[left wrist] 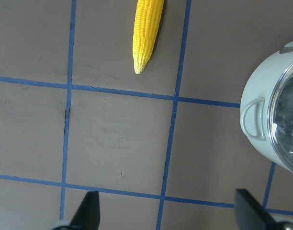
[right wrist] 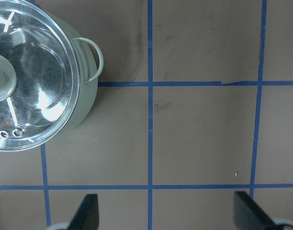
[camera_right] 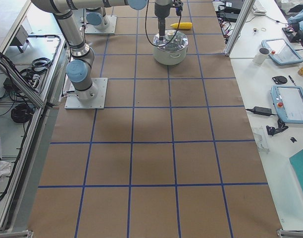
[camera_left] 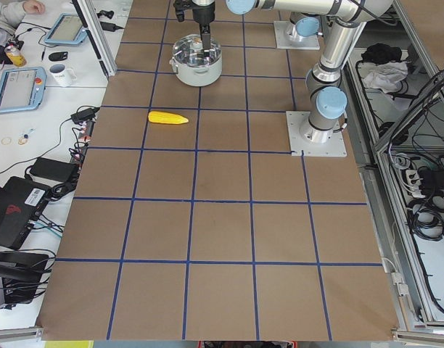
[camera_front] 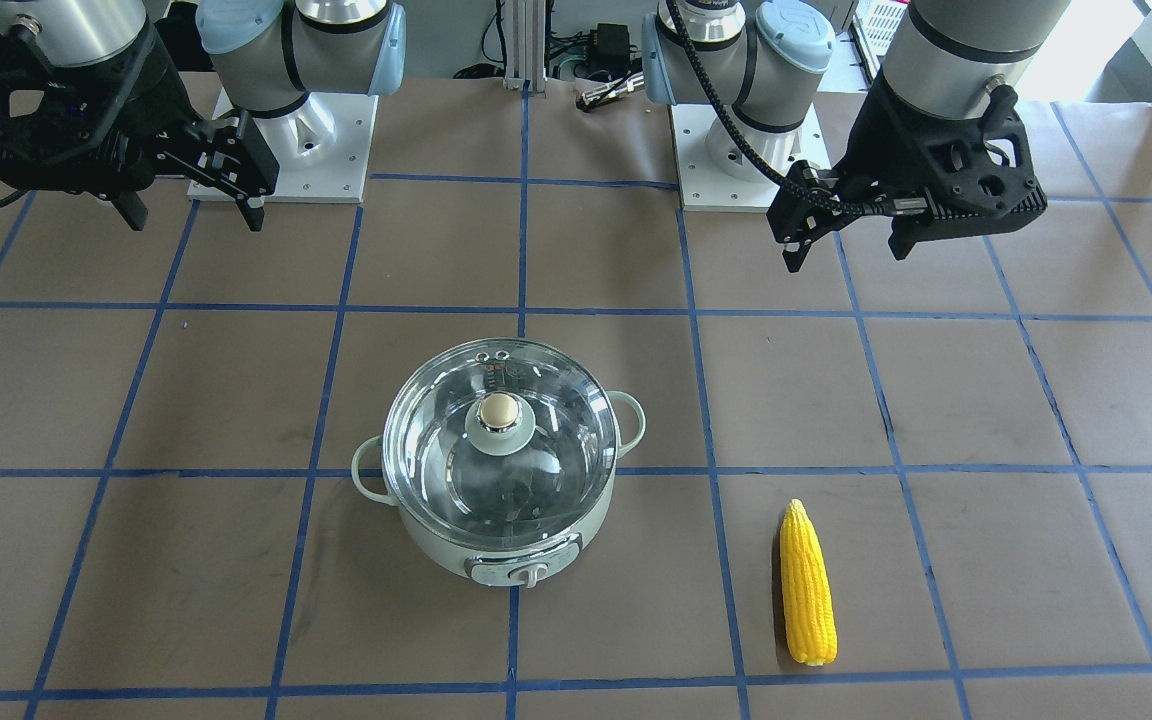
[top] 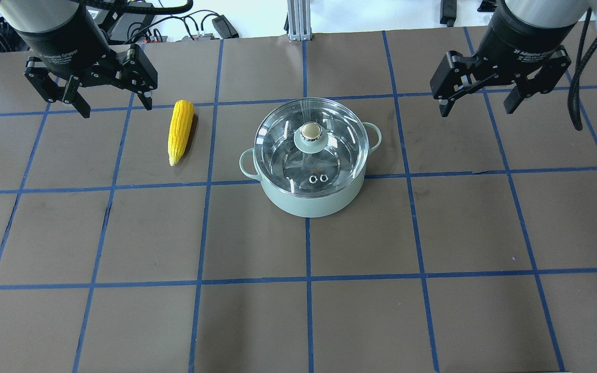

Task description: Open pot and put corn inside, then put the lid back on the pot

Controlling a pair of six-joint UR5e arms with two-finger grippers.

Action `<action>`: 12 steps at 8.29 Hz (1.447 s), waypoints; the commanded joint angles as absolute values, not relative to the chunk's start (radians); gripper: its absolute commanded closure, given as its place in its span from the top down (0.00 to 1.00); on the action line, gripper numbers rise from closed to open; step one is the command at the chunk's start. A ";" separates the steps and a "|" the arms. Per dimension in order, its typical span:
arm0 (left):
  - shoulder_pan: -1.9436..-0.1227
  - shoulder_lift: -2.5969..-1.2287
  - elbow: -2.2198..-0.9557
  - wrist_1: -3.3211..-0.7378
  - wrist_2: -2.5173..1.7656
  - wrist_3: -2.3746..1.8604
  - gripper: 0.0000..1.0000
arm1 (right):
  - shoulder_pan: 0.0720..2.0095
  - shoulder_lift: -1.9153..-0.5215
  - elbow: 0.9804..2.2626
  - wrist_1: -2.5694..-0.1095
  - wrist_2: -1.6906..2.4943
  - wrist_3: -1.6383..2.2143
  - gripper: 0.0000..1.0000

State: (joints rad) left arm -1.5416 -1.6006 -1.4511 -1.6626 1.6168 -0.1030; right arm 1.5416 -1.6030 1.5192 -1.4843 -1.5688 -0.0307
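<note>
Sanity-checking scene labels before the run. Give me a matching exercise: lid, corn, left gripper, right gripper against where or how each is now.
Things:
1. lid
2. corn
3. left gripper
4. right gripper

States:
a. lies flat on the table, apart from the pot
b. jaws open, empty, on the pot's side away from the corn
c. seated on the pot
d. jaws open, empty, near the corn

Pairs: 1-c; 2-a; 3-d; 4-b
</note>
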 commanded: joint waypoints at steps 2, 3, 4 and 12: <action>-1.542 -1.601 -1.453 -1.660 1.612 -0.100 1.00 | 1.542 -1.603 1.520 -1.482 -1.556 -0.029 1.00; -1.542 -1.603 -1.453 -1.660 1.611 -0.071 1.00 | 1.543 -1.603 1.520 -1.482 -1.555 -0.029 1.00; -1.542 -1.611 -1.453 -1.658 1.608 0.004 1.00 | 1.543 -1.603 1.522 -1.485 -1.554 -0.026 1.00; -1.488 -1.794 -1.457 -1.433 1.612 0.208 1.00 | 1.839 -1.327 1.496 -1.880 -1.559 0.375 1.00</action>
